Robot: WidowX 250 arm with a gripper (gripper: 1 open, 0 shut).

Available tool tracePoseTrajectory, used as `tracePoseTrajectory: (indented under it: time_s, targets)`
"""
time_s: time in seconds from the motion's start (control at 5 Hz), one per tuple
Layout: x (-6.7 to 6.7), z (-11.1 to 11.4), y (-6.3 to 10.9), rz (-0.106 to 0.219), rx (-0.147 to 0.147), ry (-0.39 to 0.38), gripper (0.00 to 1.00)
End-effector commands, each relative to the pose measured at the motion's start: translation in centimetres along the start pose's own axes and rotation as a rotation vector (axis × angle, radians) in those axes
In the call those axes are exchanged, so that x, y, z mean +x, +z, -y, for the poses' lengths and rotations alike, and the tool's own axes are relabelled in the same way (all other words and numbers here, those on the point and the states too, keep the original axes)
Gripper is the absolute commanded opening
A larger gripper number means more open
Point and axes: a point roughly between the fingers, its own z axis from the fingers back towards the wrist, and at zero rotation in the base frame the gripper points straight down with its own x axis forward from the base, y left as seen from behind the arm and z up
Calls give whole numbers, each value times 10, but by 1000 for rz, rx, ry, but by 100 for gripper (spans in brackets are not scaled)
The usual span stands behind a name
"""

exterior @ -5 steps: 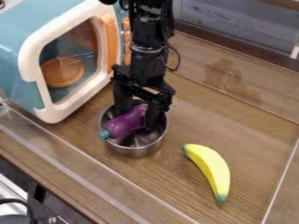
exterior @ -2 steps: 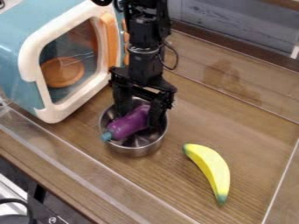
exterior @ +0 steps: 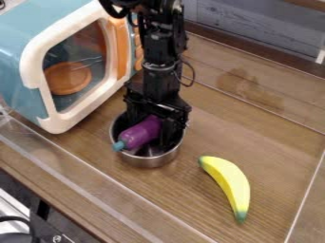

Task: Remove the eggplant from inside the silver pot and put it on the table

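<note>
The silver pot [exterior: 150, 160] stands on the table [exterior: 178, 197], near the middle of the picture. It is round, of smooth shiny metal, and its curved wall carries soft reflections. The eggplant [exterior: 137, 134] is inside this pot, and it lies tilted: its blue-green cap [exterior: 120, 146] points to 8 o'clock and reaches the rim area, while the glossy purple body goes up toward 2 o'clock, under the gripper [exterior: 158, 118].

The gripper is black, with an angular and jointed shape, and it comes down into the pot from 12 o'clock. Its fingers are spread apart over the upper part of the eggplant. They are dark against a dark interior, so I cannot tell if they touch the purple surface.

At 4 o'clock from the pot there is the banana [exterior: 229, 186], smooth, yellow and slightly curved, with a green tip at its lower end. It lies directly on the wood, well apart from the pot. At 10 o'clock stands the toy microwave [exterior: 28, 46], pale blue, with a thick white rounded frame and an orange edge. Behind its window one sees an orange round dish [exterior: 67, 78]. The table has brown wood grain with a light gloss.
</note>
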Motion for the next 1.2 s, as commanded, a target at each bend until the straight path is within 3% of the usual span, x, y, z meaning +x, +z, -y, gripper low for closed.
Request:
tracePoseTrajectory:
  time_s: [0.0, 0.2, 0.6, 1.0]
  targets:
    - [3, -1, 7, 37, 5, -69, 100]
    - [1, -3, 6, 38, 4, -125, 100]
    - [1, 6, 6, 49, -26, -4, 100]
    - [4, -13, 7, 43, -25, -138, 100]
